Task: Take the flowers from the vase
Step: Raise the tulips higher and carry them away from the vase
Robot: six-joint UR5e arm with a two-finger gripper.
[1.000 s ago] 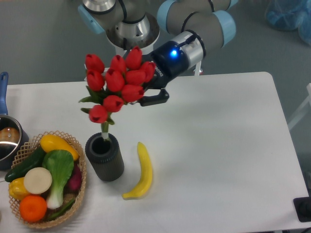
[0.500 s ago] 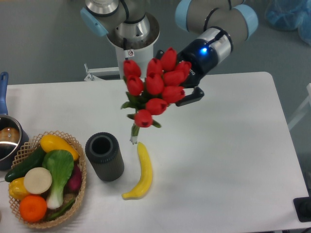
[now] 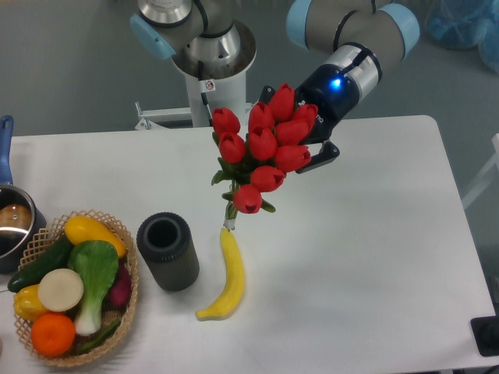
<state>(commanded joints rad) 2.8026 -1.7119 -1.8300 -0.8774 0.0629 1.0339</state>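
The flowers [image 3: 263, 152], a bunch of red tulip buds with green leaves, hang in the air over the table, stem tip just above the top of the banana. My gripper [image 3: 306, 148] is shut on the bunch from the right, its fingers mostly hidden behind the buds. The dark grey vase [image 3: 168, 251] stands upright and empty at the front left, well left of and below the flowers.
A yellow banana [image 3: 224, 279] lies right of the vase. A wicker basket [image 3: 131, 296] of vegetables and fruit sits at the front left corner. A steel pot with a blue handle [image 3: 9, 218] is at the left edge.
The flowers came up out of the vase and moved right with my gripper. Over the last half second they shifted a little further right and slightly down. The vase stayed put.
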